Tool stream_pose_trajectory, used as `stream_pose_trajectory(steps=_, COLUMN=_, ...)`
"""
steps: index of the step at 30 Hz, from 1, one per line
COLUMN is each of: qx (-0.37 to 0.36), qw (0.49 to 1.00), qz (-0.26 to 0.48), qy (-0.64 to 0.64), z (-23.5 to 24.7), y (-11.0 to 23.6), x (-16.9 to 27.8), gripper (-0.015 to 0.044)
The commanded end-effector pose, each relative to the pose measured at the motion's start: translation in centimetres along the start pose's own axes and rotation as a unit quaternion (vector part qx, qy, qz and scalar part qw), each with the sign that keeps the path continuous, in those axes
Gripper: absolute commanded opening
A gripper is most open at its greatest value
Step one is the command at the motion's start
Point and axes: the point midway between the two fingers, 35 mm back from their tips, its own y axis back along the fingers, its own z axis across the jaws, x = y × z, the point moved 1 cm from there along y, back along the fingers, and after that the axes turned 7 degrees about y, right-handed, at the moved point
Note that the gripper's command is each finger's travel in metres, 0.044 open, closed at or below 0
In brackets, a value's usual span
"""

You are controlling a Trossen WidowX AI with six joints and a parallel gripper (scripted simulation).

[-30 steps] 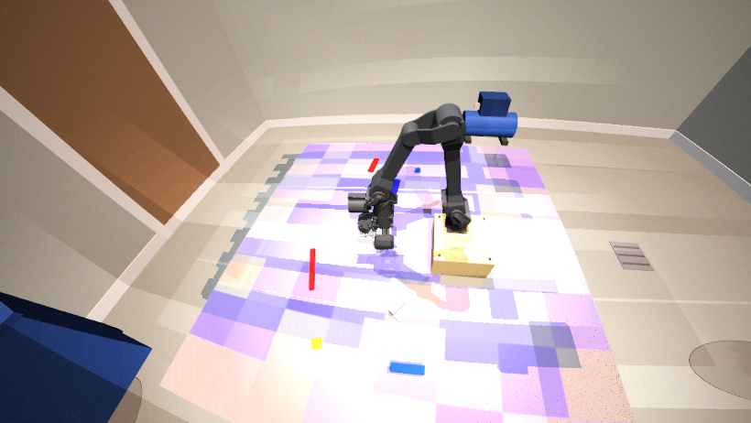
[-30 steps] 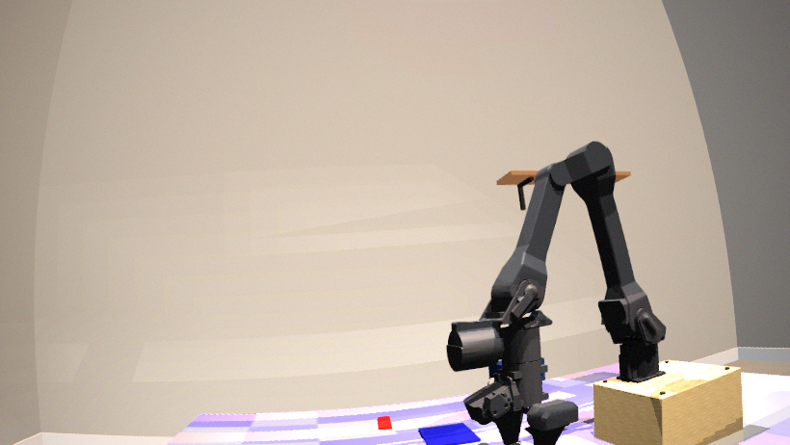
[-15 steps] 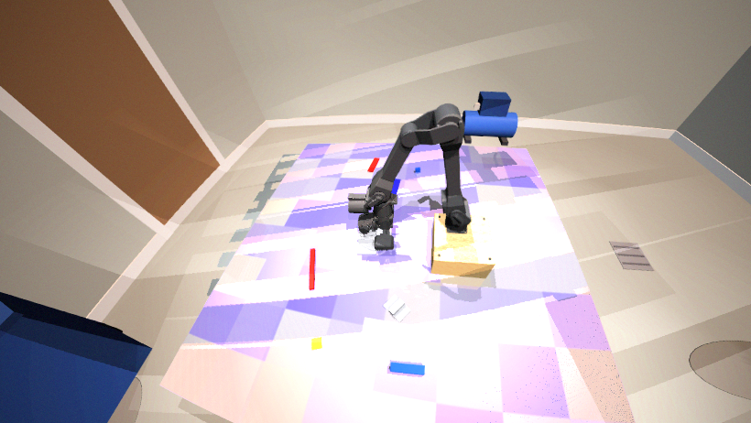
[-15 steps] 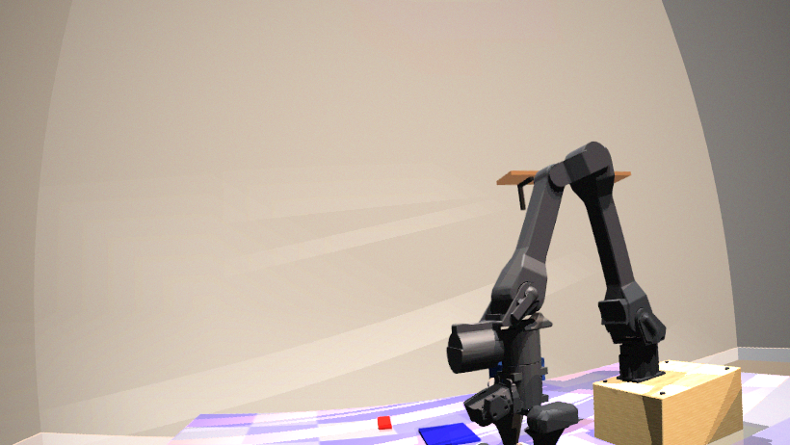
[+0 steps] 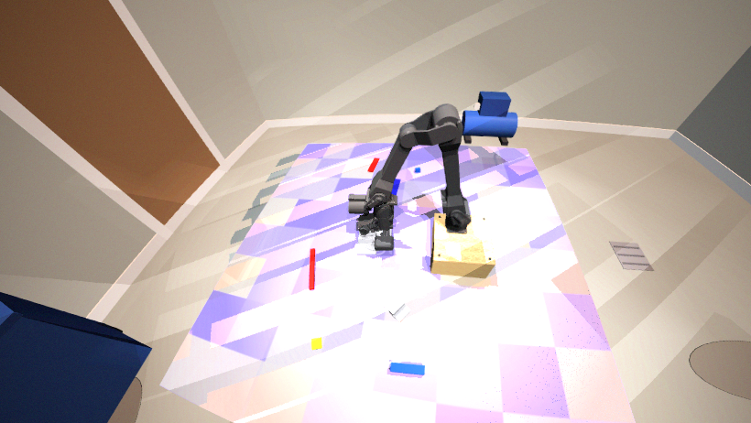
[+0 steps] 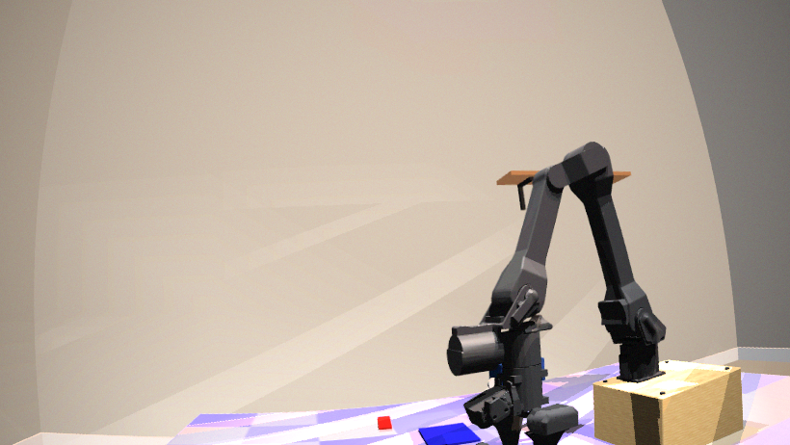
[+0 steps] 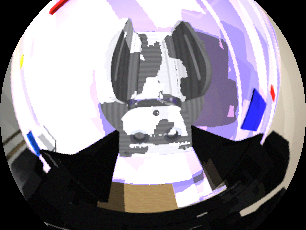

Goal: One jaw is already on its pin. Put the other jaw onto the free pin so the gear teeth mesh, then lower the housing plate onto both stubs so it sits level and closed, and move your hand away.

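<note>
Pale violet, white and peach patches cover the tabletop (image 5: 262, 309) (image 6: 309, 423) (image 7: 60, 90), and over it bends the dark grey arm (image 5: 451, 168) (image 6: 611, 237). Its foot stands on a yellowish wooden block (image 5: 467, 249) (image 6: 701, 403) (image 7: 150, 197).

The hand (image 5: 375, 234) (image 6: 525, 438) (image 7: 154, 131) points downward, its fingers spread wide yet closed against the two sides of the grey-and-white housing plate (image 7: 156, 122). In the wrist view the two grey jaws stand apart just beyond that plate, side by side, with a gap between them; whether their teeth mesh, or the plate sits level on its stubs, I cannot tell.

A deep-blue slab (image 5: 396, 187) (image 6: 448, 433) (image 7: 254, 111) lies near the hand. Farther off are a long red bar (image 5: 311, 268) (image 7: 59, 6), a brighter blue bar (image 5: 407, 368) (image 7: 33, 143), a yellow square (image 5: 316, 343) (image 7: 21, 61) and, smallest, a little blue cube (image 5: 417, 169).
</note>
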Motion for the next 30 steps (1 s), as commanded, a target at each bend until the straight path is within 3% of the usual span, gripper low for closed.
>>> stream_pose_trajectory(steps=1, qx=-0.003, qw=1.0, qz=0.002, qy=-0.002, z=0.09, y=-0.21, x=0.07, gripper=0.0351)
stream_pose_trajectory(steps=30, qx=-0.003, qw=1.0, qz=0.002, qy=-0.002, z=0.09, y=-0.45, x=0.07, gripper=0.0351)
